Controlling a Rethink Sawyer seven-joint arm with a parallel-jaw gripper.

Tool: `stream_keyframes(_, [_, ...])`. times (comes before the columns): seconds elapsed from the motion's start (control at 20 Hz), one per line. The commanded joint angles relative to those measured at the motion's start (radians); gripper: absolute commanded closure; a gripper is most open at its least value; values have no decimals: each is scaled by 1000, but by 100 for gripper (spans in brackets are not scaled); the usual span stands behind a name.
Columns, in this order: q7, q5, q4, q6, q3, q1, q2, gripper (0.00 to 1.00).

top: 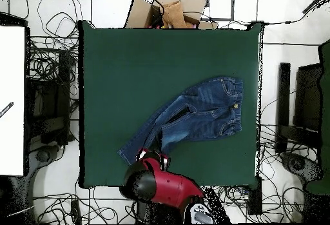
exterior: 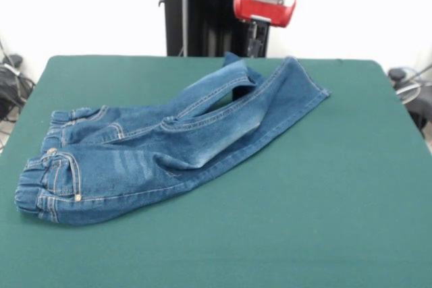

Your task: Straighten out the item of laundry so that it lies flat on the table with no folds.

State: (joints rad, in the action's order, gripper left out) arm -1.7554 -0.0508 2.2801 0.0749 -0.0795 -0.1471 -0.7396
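At the table's (exterior: 351, 187) robot-side edge your gripper (exterior: 255, 40) hangs just above the leg ends of the jeans (exterior: 175, 146), with the arm's red collar (exterior: 264, 5) over it. You cannot tell from either view how far the jaws stand open, or whether they have any cloth: from the front the tip is thin and dark against the pedestal, and from overhead the arm's bulk hides it.

The jeans lie slantwise, waistband (exterior: 40, 187) toward the camera-side left corner in the front view, legs running up to the robot's edge. They are not flat. One leg crosses over the other near the hems, and its cuff (exterior: 237, 71) looks turned up and folded. The waistband is gathered and the seat sits a little humped.

Watch these, as I judge it:

- If you come down where the legs overlap, you may pinch both layers and drag the whole garment instead of parting the legs.
- The hems lie close to the table edge. A pull toward the robot could draw them over it.
- A lift taken too high may let the free leg flop back and make a new fold.
- The denim is stiff at the seams, so a shallow grip could slip off.
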Motion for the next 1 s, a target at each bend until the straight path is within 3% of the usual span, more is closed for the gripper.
stream_keyframes(0.05, [-242, -74, -27, 6, 28, 27, 83, 100])
stream_keyframes(0.5, [-256, -162, -48, -47, 8, 107, 63, 100])
stream_keyframes(1.0, [-236, -170, -56, -2, 36, 77, 94, 100])
